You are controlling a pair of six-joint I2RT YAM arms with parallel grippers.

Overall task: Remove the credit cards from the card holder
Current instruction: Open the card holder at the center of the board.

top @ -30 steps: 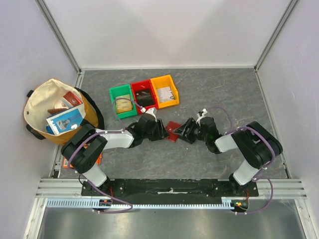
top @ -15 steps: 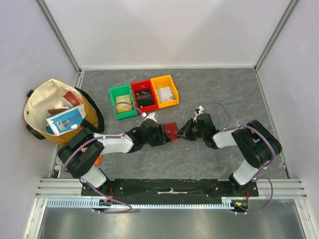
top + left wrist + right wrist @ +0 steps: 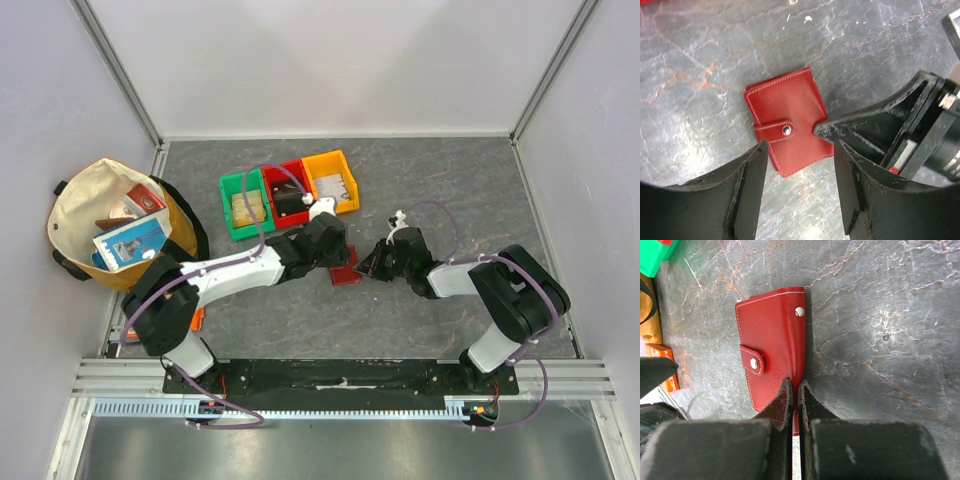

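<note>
The card holder (image 3: 346, 273) (image 3: 788, 127) (image 3: 771, 337) lies shut on the grey table, its snap strap fastened. No credit cards show. My right gripper (image 3: 366, 267) (image 3: 794, 386) is shut, with its tips pinching the holder's right-hand edge; a red strip shows between the fingers. In the left wrist view the right gripper (image 3: 816, 131) touches the holder's side from the right. My left gripper (image 3: 331, 251) (image 3: 800, 148) hovers above the holder's far side, open, with nothing between its fingers.
Green (image 3: 243, 205), red (image 3: 288, 190) and yellow (image 3: 332, 182) bins stand in a row behind the arms. A cream bag (image 3: 110, 225) full of items sits at the left wall. An orange flat packet (image 3: 196, 320) (image 3: 664, 365) lies near the left arm's base.
My right gripper has closed onto the card holder's edge. The left gripper has swung from the holder's left side to a spot above and behind it, and has opened a little.
</note>
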